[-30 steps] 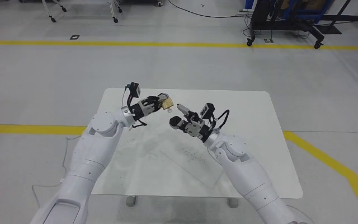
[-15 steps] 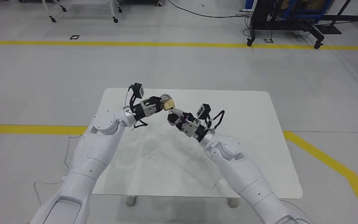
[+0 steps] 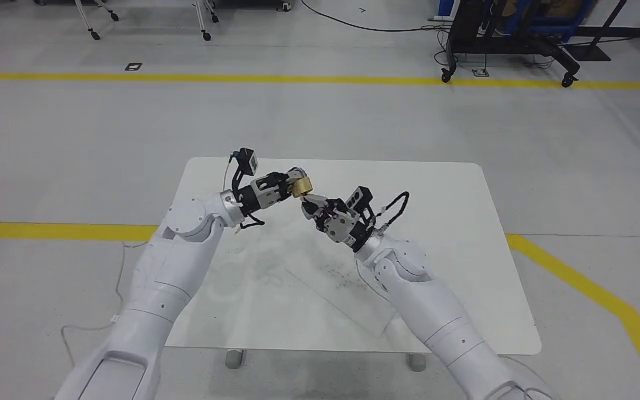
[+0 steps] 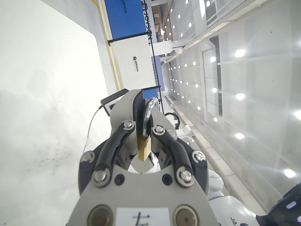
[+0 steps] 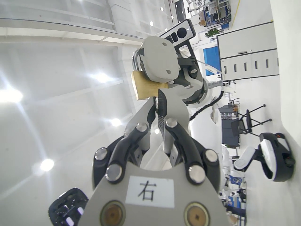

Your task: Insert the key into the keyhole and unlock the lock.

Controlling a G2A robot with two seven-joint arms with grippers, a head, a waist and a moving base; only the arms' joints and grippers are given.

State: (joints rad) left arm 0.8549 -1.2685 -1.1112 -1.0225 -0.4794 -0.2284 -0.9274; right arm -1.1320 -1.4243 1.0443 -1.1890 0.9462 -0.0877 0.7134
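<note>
Two claws meet above the upper middle of the white table (image 3: pixel 440 250) in the top view, their tips almost nose to nose. The left claw (image 3: pixel 288 185) is clamped on a padlock (image 5: pixel 143 87), a small block of matte brass with square corners. Its white fingers, lined with black ribbed pads, press the flat sides at the top of the block. The shackle (image 4: pixel 147 110), a loop of polished steel, rises between the fingertips in the left wrist view. The lower end of the brass block juts free of the fingers, pointing toward the other claw.

The right claw (image 5: pixel 157 99) has its fingers drawn close together, leaving at most a thin slit between the grey finger and the black ribbed pad. I cannot tell whether the key is pinched there. In the right wrist view, at the middle of the frame, its tips sit just beside the lower corner of the brass block. Whether they touch it is hidden.

Both claws hang off the tabletop, nearer its upper edge than its lower one. The table is smooth and matte with rounded corners, and faint grey scuff marks (image 3: pixel 335 272) lie across its middle. Its surface runs broad toward the right edge of the frame, well apart from the claws, and a wide band lies between them and the lower edge.
</note>
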